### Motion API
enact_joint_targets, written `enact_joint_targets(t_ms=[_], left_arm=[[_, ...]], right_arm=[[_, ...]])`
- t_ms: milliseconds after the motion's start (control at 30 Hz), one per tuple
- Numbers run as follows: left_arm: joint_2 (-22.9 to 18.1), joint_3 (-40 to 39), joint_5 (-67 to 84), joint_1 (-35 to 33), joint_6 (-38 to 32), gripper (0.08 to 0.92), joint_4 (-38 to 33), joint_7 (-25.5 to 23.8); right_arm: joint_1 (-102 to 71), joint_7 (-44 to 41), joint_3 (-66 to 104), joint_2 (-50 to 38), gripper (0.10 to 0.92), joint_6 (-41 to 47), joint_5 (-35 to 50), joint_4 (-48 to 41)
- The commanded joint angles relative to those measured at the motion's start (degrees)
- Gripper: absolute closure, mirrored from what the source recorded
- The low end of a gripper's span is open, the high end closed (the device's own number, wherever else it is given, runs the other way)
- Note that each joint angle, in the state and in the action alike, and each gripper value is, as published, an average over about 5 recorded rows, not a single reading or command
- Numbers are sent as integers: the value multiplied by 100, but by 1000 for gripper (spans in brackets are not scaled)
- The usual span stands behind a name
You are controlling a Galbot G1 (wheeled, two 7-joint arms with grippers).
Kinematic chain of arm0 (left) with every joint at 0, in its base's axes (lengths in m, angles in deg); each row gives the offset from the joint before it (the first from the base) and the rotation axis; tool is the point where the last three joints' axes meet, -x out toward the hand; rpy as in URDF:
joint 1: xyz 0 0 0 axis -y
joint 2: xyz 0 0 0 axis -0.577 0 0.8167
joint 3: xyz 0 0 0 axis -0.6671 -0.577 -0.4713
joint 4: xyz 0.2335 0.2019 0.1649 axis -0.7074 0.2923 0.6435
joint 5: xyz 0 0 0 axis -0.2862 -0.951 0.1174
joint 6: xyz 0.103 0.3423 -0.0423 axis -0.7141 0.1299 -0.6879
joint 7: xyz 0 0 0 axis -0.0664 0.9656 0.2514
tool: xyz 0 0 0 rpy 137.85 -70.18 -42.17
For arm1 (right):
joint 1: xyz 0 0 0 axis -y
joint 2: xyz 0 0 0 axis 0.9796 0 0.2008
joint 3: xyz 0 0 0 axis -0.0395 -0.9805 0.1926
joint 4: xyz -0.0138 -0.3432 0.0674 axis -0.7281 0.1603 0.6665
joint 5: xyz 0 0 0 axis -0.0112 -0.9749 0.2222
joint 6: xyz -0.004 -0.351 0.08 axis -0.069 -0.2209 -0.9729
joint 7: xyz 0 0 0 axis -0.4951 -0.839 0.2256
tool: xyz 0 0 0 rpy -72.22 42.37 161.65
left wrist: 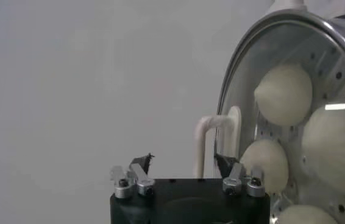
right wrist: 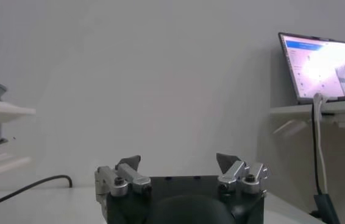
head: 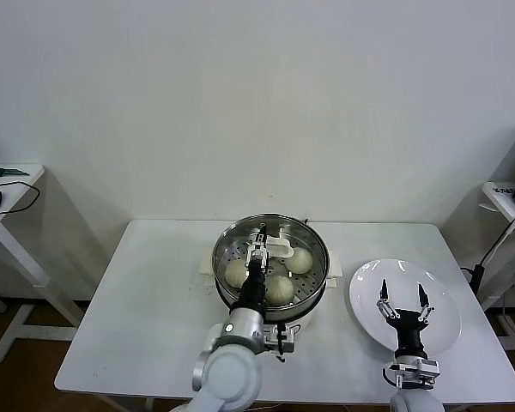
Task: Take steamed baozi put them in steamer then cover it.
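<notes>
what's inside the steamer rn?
Under the glass cover, the steamer holds baozi: three in the head view, a fourth in the left wrist view. The open left gripper hides part.

A white bench (head: pixel 146 326) stands before me with a white plate (head: pixel 438 292) lying near its right end. Far right, a laptop (right wrist: pixel 325 64) sits open on a side table (head: pixel 502 199); another side table (head: pixel 9 184) stands far left.

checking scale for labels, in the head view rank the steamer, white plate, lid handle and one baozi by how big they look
1. steamer, widest.
2. white plate, a little smaller across.
3. lid handle and a baozi: alike in span, the handle longer but thinner, partly hidden by the left gripper, so unranked.
</notes>
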Motion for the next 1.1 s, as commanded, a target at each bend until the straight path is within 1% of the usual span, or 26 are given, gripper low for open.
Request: enact_joint_targets(t_ms=[33,133,200,267,367,467,600,733,933,1100], left_arm=[[559,226,422,-554,-38,179,-1103,44],[623,638,1057,-728,-68,177,-1385,250],[607,1112,1846,-874,-125,177,-1560,567],[551,1706,2933,-1030,-259,177,-1665,1005],[486,2577,4618,-1181,-648,177,-1549,1555],[442,3297,6068,-1229,-1210,177,-1116,1835],[413,4019,7606,-1197,-2170,177,-370,1938],[350,4561,8435,-1173,-2871,177,225,1838],[406,4649,8845,-1317,-3245,177,743,1520],[361,4651,8872,-1327,-3359,177,946,1454]], right_arm=[[8,254,-83,-100,203,331,-20,116],[8,344,-116,-150,203,424,14,180],[-12,333,-122,-184,203,512,105,258],[-46,271,-118,-210,203,589,221,350],[-80,174,-117,-221,203,551,280,411],[-89,142,-136,-219,203,522,280,424],[-103,146,-168,-206,203,558,299,455],[-129,156,-173,-192,203,573,314,460],[-182,153,-153,-204,203,574,319,440],[-244,162,-125,-188,203,573,325,468]])
